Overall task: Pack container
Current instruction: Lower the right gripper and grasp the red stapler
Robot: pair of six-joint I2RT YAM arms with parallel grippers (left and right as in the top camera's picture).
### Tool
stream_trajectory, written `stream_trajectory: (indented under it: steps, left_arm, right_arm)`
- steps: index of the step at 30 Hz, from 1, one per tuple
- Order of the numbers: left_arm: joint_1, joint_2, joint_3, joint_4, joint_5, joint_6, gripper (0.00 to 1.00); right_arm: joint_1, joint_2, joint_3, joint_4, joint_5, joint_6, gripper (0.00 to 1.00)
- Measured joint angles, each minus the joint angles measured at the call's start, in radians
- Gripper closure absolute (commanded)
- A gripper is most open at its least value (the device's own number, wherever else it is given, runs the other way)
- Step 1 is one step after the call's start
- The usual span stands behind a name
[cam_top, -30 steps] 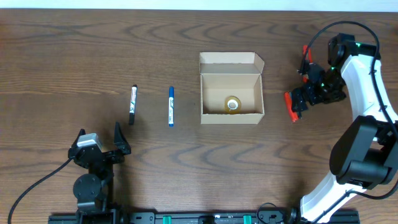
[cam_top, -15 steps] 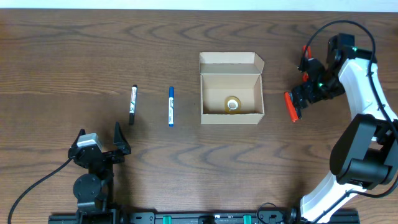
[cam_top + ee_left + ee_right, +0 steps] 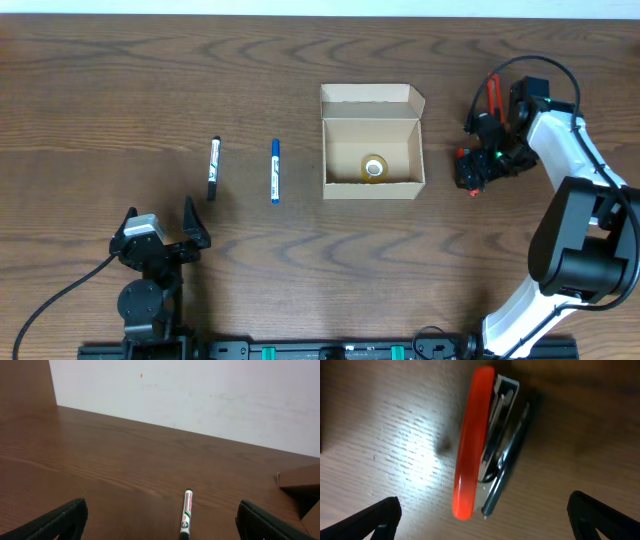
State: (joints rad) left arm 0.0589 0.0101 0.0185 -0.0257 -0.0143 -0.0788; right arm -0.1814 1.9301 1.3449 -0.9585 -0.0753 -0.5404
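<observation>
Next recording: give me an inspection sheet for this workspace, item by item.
Surface: dark wood-grain table.
Job's things: container open, flap folded back, tape roll inside; black marker and blue marker lying left of it; red stapler on the table right of it.
Clutter: red-handled tool behind the stapler, by the right arm.
Hands: left hand open, empty, at the near edge; right hand open above the stapler, not gripping it.
Cables: black cable at the left arm's base; black loop over the right arm.
Surroundings: pale wall behind the table.
</observation>
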Motion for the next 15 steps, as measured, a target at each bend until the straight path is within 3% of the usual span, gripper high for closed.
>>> stream_trajectory:
  steps: [15]
  left_arm:
    - [0.0,0.0,0.0,0.0,0.0,0.0,0.05]
  right_arm:
    - [0.009,0.087,0.0,0.015,-0.014,0.018,0.01]
